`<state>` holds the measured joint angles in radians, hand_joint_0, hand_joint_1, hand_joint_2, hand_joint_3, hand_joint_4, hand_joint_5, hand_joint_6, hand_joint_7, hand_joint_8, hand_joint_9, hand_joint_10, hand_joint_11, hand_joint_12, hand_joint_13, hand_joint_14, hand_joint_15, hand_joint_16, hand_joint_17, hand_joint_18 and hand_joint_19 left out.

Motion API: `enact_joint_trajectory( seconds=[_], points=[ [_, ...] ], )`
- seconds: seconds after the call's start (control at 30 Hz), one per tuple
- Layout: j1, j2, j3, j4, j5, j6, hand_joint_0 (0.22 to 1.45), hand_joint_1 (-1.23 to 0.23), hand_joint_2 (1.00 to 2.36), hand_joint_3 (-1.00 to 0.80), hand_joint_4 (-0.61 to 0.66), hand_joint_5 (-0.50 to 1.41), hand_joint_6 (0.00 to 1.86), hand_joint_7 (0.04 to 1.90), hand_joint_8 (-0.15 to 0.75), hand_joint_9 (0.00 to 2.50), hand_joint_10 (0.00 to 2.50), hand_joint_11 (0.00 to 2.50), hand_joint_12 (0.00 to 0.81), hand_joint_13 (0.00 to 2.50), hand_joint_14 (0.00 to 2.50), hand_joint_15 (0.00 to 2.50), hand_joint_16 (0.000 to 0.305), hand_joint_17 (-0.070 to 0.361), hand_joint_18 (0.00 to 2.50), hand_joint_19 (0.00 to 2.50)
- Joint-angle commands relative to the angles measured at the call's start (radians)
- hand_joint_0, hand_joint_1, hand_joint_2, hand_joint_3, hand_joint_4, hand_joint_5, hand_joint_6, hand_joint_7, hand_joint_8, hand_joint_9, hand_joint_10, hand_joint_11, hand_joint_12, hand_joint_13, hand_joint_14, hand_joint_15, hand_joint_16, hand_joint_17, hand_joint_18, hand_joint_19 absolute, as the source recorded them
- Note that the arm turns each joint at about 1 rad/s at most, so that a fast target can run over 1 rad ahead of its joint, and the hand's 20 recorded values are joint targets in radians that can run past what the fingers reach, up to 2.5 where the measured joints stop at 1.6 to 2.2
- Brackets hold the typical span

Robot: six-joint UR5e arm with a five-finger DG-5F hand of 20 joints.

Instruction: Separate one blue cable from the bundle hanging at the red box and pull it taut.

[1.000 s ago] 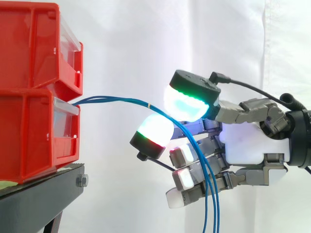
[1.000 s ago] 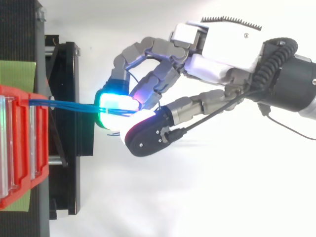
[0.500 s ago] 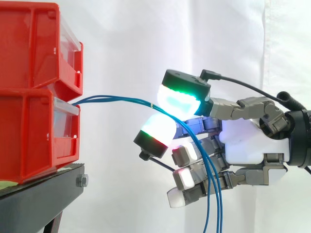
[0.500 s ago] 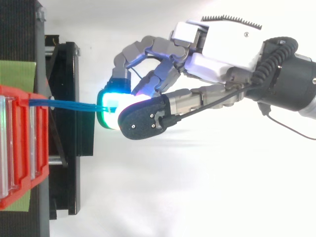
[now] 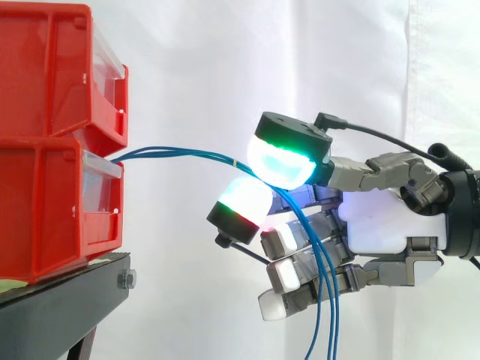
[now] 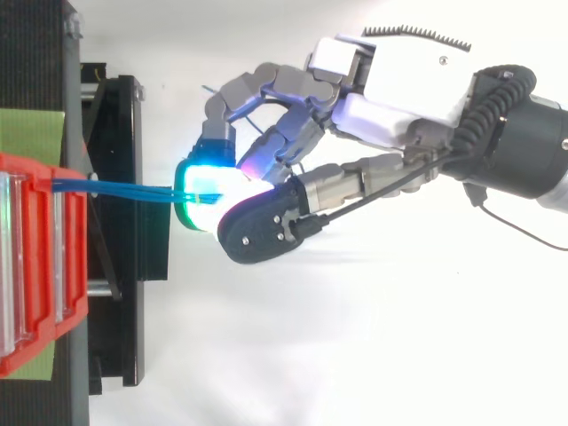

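Hand: the hand (image 5: 382, 225), middle right, pinches the blue cables (image 5: 180, 155) between glowing pads (image 5: 283, 159).
Cables: from the red bins (image 5: 52, 202) at left, drooping (not tight yet).
Change: the top pad slid back right a little; no cable pulled free.

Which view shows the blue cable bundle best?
Side view: the blue cables arch out of the lower red bin, pass the hand and hang down, strands distinguishable. The top view gives a short straight stretch from bin to hand, strands overlapping.

Likely a lab: white curtain (image 5: 195, 60), red bins (image 5: 45, 150).
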<state>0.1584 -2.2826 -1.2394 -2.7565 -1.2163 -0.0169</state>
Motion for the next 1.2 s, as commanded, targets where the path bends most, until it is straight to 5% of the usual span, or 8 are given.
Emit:
enact_joint_trajectory(
  seconds=[0.0, 0.2, 0.4, 0.8, 1.17],
  points=[
    [0.000, 0.000, 0.000, 0.000, 0.000, 0.000, 0.67, -0.80, 1.00, -0.50, 0.07, -0.21, 0.95, 0.94, 0.285, 1.06, 0.02, 0.86, 0.323, 1.06, 0.02, 0.63, 0.047, 0.106, 0.69, 0.49],
    [-0.003, 0.000, 0.000, -0.003, 0.000, 0.000, 0.53, -0.65, 1.00, -0.50, 0.10, -0.20, 0.94, 0.92, 0.312, 1.12, 0.02, 0.86, 0.344, 1.09, 0.02, 0.63, 0.051, 0.114, 0.71, 0.51],
    [-0.003, 0.000, 0.000, -0.005, 0.000, 0.000, 0.59, -0.51, 1.00, -0.50, 0.08, -0.19, 0.93, 0.97, 0.312, 1.16, 0.02, 0.85, 0.344, 1.12, 0.02, 0.63, 0.049, 0.110, 0.72, 0.52],
    [-0.003, 0.000, 0.000, -0.006, 0.001, 0.000, 0.66, -0.75, 1.02, -0.19, -0.01, -0.20, 0.97, 1.06, 0.311, 1.13, 0.02, 0.86, 0.343, 1.10, 0.02, 0.64, 0.049, 0.111, 0.72, 0.52],
    [-0.005, 0.000, 0.000, -0.006, 0.000, 0.000, 0.76, -0.80, 1.00, -0.48, -0.05, -0.21, 0.96, 1.08, 0.285, 1.07, 0.02, 0.85, 0.319, 1.05, 0.03, 0.63, 0.048, 0.108, 0.67, 0.49]
  ],
)
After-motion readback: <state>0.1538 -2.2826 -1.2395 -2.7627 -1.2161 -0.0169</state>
